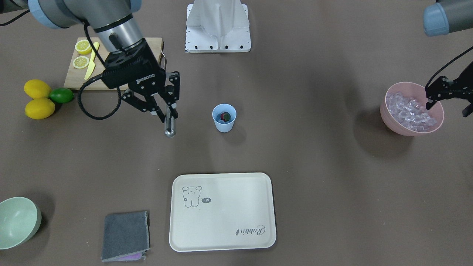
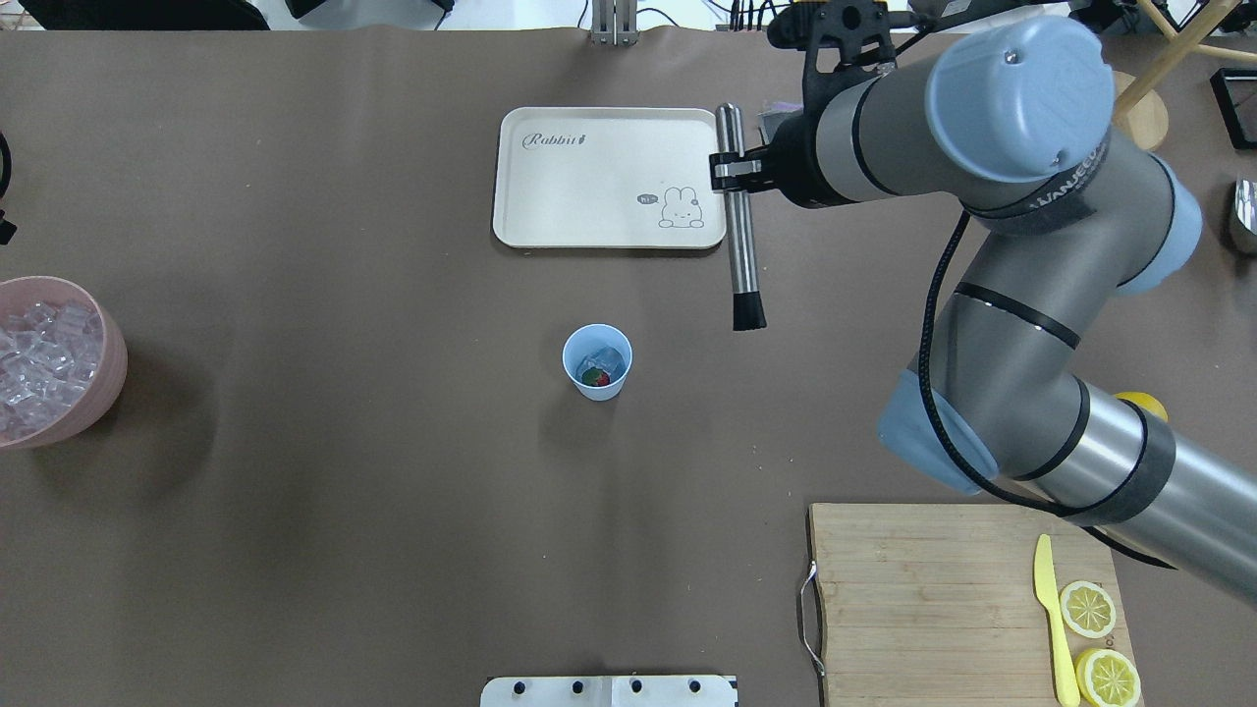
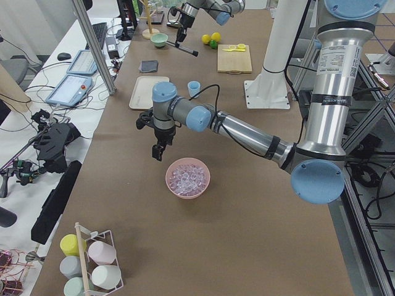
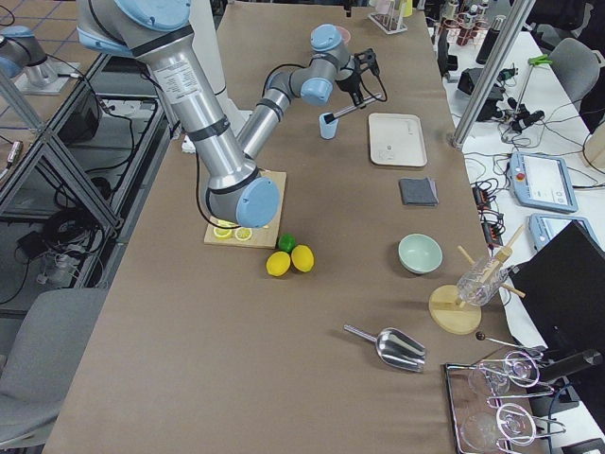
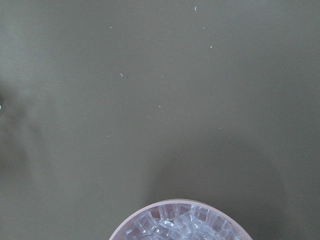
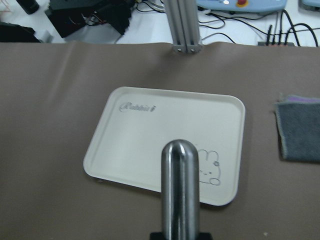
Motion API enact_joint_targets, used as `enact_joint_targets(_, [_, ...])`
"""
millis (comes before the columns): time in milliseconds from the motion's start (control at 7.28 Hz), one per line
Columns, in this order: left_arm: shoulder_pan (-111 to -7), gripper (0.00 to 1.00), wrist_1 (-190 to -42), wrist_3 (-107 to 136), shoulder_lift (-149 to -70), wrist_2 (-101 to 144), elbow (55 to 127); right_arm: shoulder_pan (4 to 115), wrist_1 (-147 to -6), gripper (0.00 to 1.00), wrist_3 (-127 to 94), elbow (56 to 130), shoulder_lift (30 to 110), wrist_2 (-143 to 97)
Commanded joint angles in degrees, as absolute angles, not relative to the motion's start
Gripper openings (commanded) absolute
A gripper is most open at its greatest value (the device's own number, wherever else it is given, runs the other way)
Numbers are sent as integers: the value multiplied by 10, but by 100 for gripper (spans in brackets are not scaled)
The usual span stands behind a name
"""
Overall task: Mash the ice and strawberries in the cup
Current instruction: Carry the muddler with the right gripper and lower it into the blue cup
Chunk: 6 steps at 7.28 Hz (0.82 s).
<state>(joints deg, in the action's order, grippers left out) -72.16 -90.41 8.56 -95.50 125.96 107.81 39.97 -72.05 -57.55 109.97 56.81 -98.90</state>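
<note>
Steel masher (image 6: 180,190) fills the foreground of the right wrist view, its rounded end pointing out over the cream tray (image 6: 150,145). We see the right fingers (image 2: 723,172) pinching its shaft partway along and holding it in the air at a slant, black head toward the cup. The cup (image 2: 596,390) stands alone on the worktop (image 2: 344,491), apart from those fingers, beyond the black head and closer to the robot's base. Inside it lie a little ice (image 2: 606,357) and one strawberry (image 2: 592,376), both whole as far as we can tell. The left fingers (image 1: 429,100) hang spread and empty above the edge of the pink bowl (image 1: 388,119), which is heaped with more ice, well apart from the cup.

We judge that filling is done and mashing has not begun: the tool is in hand but not yet over the cup. The next move calls for carrying the black head over the cup's mouth, tipping the masher upright and pressing straight down. Nothing steadies the light cup, so an off-centre push could tip it.
</note>
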Motion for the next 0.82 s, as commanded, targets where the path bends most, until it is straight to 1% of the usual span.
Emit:
enact_joint_targets(0, [-721, 97, -904, 85, -955, 1269, 1078, 316, -544, 0, -584, 1077, 568, -849])
enact_joint_targets(275, [-720, 97, -904, 85, -962, 1269, 1069, 266, -448, 0, -578, 1037, 567, -751])
enact_joint_targets(687, [-720, 97, -904, 85, -961, 1268, 1072, 233, -427, 0, -570, 1006, 568, -680])
